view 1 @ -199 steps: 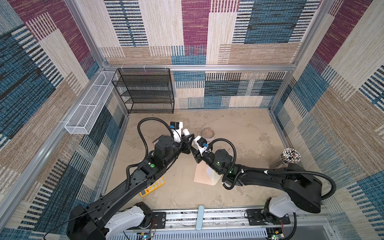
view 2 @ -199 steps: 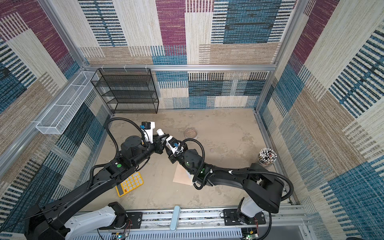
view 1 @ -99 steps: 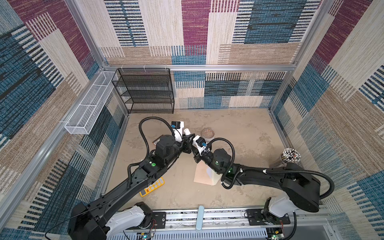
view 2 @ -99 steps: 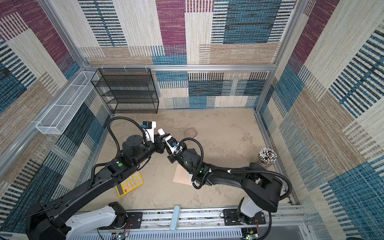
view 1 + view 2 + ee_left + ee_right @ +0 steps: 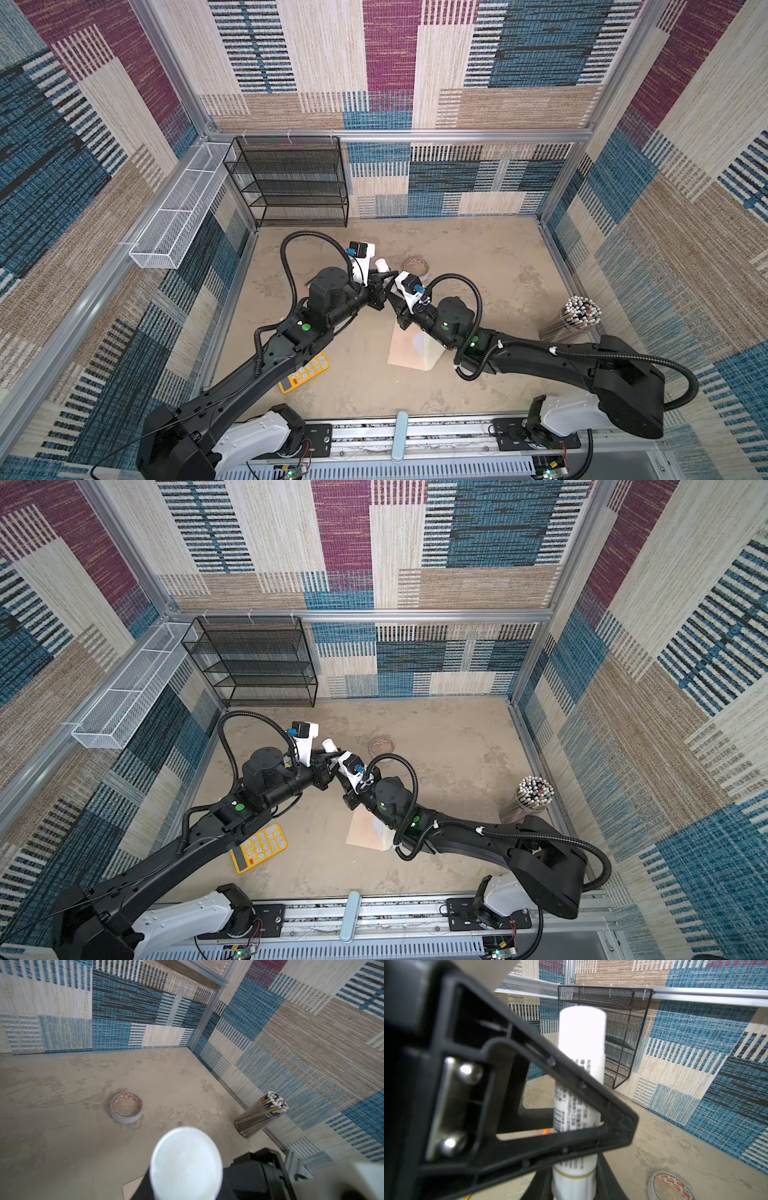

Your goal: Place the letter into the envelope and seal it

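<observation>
Tabletop point(image 5: 478, 257), front to back: envelope point(image 5: 405, 349) lies flat beneath the right arm, flap spread, letter not separately visible. Above, left gripper point(image 5: 380, 279) clamps a glue stick point(image 5: 581, 1043). The right gripper point(image 5: 394, 286) has just closed in on its cap, grip unconfirmed, probably uncapping for sealing. Tape roll point(image 5: 417, 266) beyond.

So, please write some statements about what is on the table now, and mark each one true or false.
1. The envelope lies on the table, partly under the right arm. True.
2. The tape roll sits on the yellow calculator. False: it lies on the bare table, apart from the calculator.
3. The left gripper holds a white tube above the table. True.
4. The pencil holder lies tipped over at the left side. False: it stands upright at the right side of the table.
</observation>
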